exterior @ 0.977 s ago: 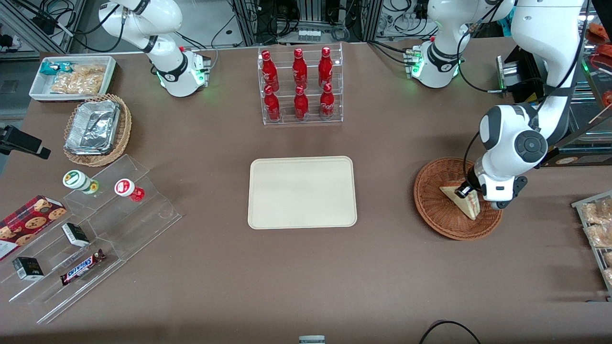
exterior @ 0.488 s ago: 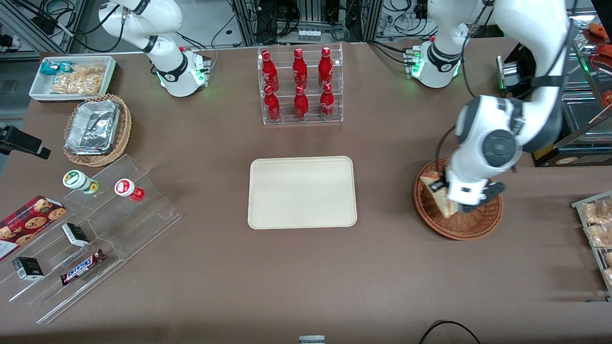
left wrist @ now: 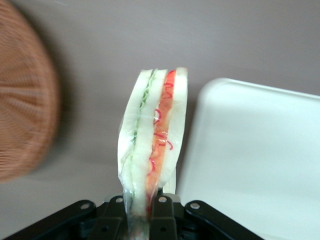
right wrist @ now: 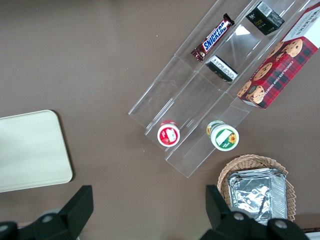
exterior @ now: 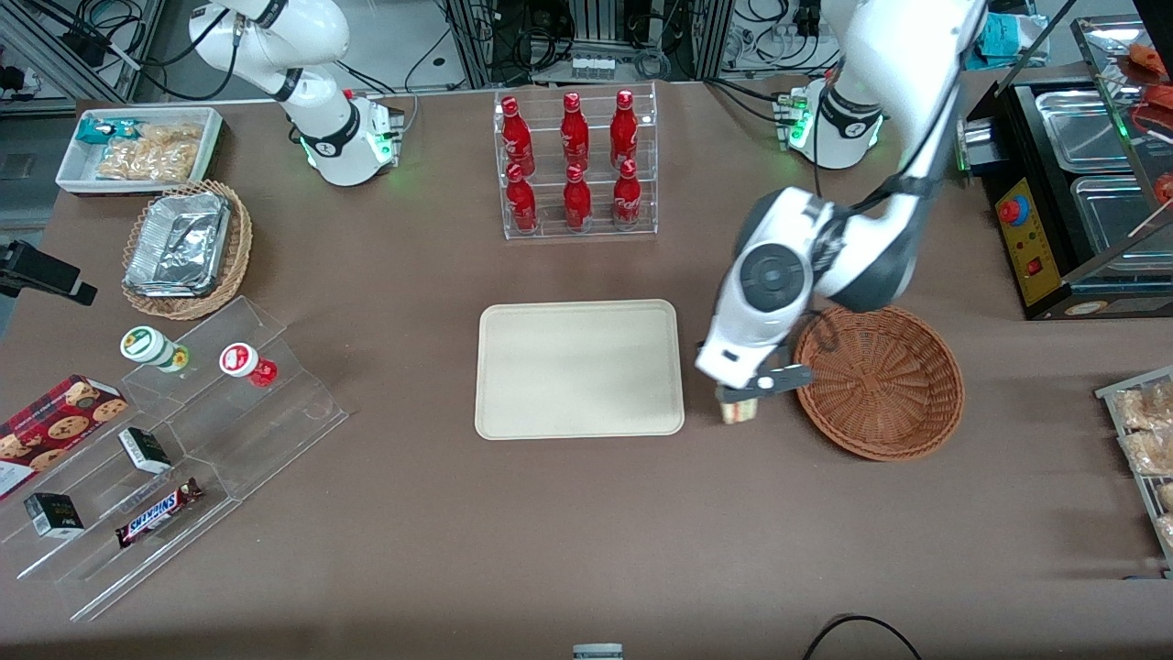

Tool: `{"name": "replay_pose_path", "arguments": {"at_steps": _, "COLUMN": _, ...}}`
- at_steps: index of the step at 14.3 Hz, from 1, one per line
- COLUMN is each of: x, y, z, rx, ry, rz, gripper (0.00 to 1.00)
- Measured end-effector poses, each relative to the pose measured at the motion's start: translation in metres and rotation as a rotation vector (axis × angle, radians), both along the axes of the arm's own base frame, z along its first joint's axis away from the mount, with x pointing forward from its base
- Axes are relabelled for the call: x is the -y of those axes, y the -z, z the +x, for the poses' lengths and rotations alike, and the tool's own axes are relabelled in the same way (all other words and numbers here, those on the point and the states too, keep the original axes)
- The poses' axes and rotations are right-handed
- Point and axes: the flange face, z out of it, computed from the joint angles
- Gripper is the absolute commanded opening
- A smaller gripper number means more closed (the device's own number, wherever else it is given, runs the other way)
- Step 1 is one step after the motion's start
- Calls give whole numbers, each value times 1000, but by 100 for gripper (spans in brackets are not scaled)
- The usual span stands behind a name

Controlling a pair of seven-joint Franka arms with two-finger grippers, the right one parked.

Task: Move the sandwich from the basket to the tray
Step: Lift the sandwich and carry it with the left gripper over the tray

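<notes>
Sandwich [left wrist: 152, 145] now out of the basket [exterior: 880, 380], pinched in the left gripper [exterior: 740, 403] above bare table between basket and tray [exterior: 579, 368]. I judge lift complete; only the short carry over the tray remains.

Left arm [exterior: 880, 110]: glossy white rounded shells, dark grey bands at joints. Wrist joint [exterior: 768, 275]: round dark grey cap with small centre mark. Base [exterior: 829, 128] near bottle rack [exterior: 575, 163]: white dome, black ring with small logo, green status light, cables trailing off table edge. Gripper [exterior: 744, 396]: black body below white flange; in left wrist view [left wrist: 141, 212] matte black plastic, silver screw heads along edge, two slim black fingers [left wrist: 161, 216].
</notes>
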Motion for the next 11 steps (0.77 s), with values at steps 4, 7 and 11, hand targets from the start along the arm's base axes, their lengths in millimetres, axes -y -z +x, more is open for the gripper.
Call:
{"name": "replay_pose_path", "arguments": {"at_steps": 4, "x": 91, "y": 30, "z": -11, "rx": 3, "ry": 0, "rz": -31, "gripper": 1}}
{"name": "replay_pose_path", "arguments": {"at_steps": 7, "x": 134, "y": 45, "z": -19, "rx": 13, "ry": -1, "rz": -43, "gripper": 1}}
{"name": "replay_pose_path", "arguments": {"at_steps": 11, "x": 172, "y": 67, "z": -37, "rx": 23, "ry": 13, "rz": -72, "gripper": 5}}
